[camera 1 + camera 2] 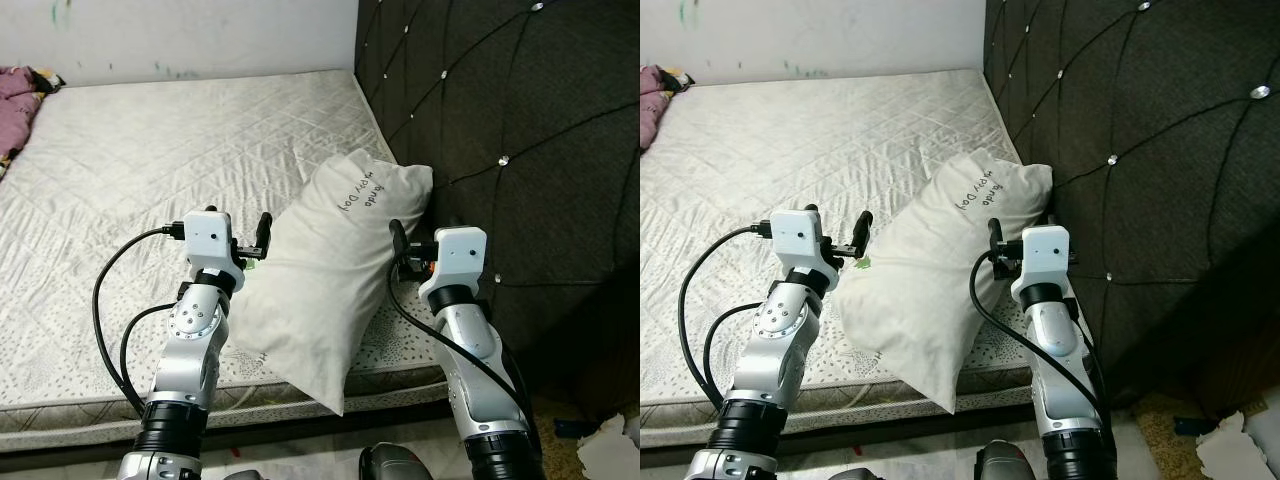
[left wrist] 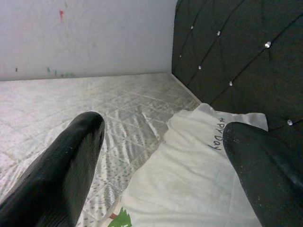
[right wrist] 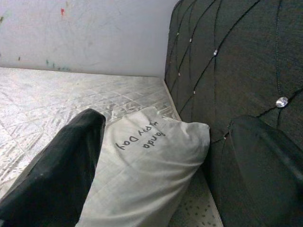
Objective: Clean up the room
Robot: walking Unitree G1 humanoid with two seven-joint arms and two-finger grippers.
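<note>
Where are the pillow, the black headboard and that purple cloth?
pillow (image 1: pixel 320 290), left eye view, middle of its white face.
headboard (image 1: pixel 520 110), left eye view, a tufted panel.
purple cloth (image 1: pixel 18 95), left eye view, its bunched middle on the mattress's far corner.

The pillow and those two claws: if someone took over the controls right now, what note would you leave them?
Left claw: open, at the pillow's left side, holding nothing.
Right claw: open, at the pillow's right side, near the dark headboard.
Pillow: lies slanted on the mattress, top corner against the headboard, bottom corner hanging over the near edge.
Done: claws lined up either side.
Left: probably grip the pillow and set it straight; a purple cloth waits at the far left corner.
</note>
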